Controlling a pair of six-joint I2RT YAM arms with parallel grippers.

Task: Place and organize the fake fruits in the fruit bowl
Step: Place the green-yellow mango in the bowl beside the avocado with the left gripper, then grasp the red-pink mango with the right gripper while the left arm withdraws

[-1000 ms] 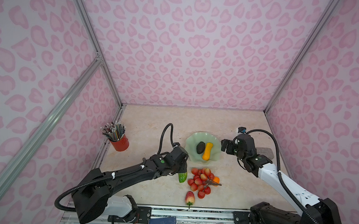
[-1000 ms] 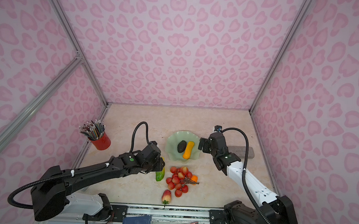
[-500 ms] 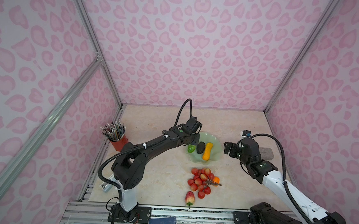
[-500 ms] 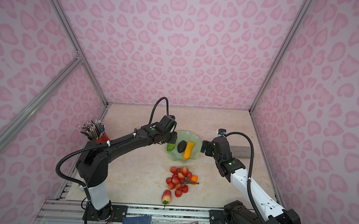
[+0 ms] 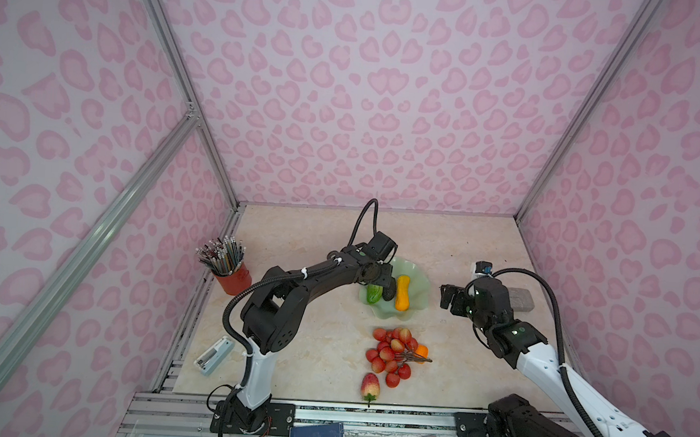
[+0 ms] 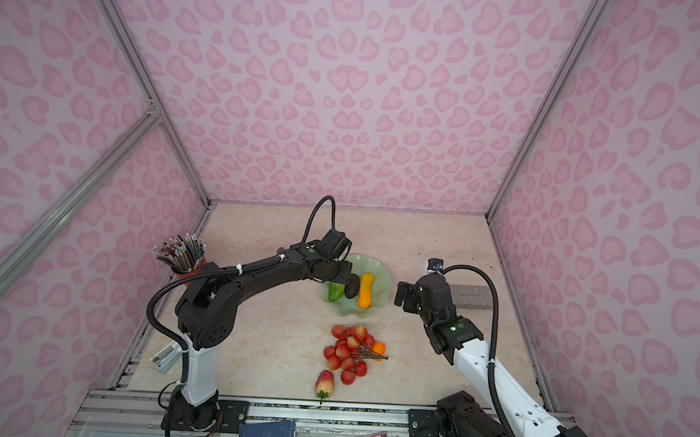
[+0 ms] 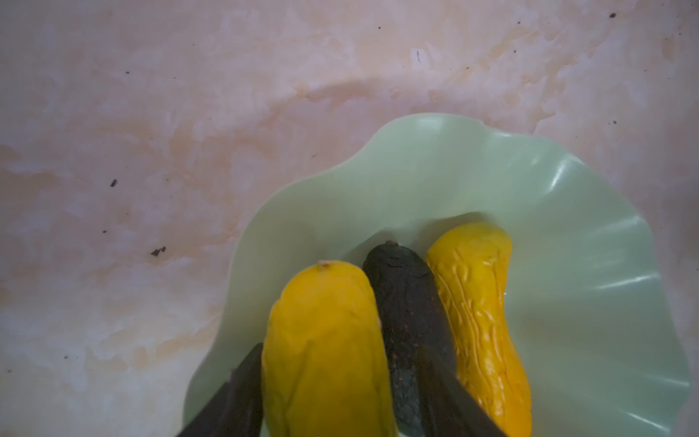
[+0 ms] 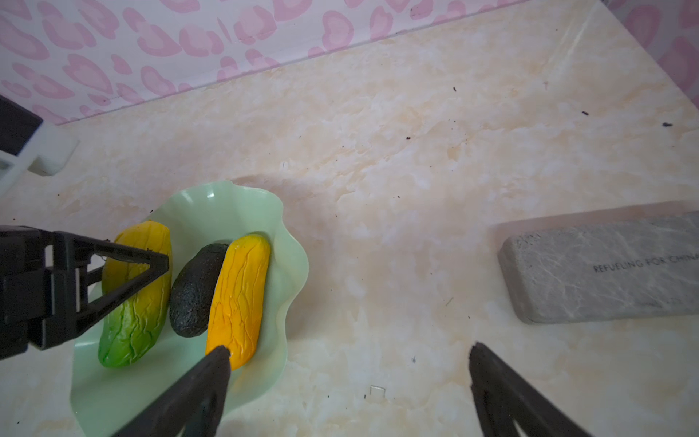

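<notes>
The left hand (image 7: 339, 348), jaws parted and gripping nothing, straddles the ribbed yellow-green plastic oblong (image 8: 132, 321) lying in the pale mint scalloped fruit bowl (image 8: 227, 204), long axis parallel to the dark oval avocado (image 8: 194, 291) — while the red berry cluster on twigs (image 5: 390, 351) lies on the bench (image 5: 311, 350) robot-ward of the bowl, about equally near the wide-open, empty right hand (image 8: 350, 349).

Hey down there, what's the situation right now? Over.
Left pincer open astride green-yellow fruit, resting in bowl. Right pincer open, empty, beside bowl. Berries, strawberry, orange ball on table. Nothing blocking.
</notes>
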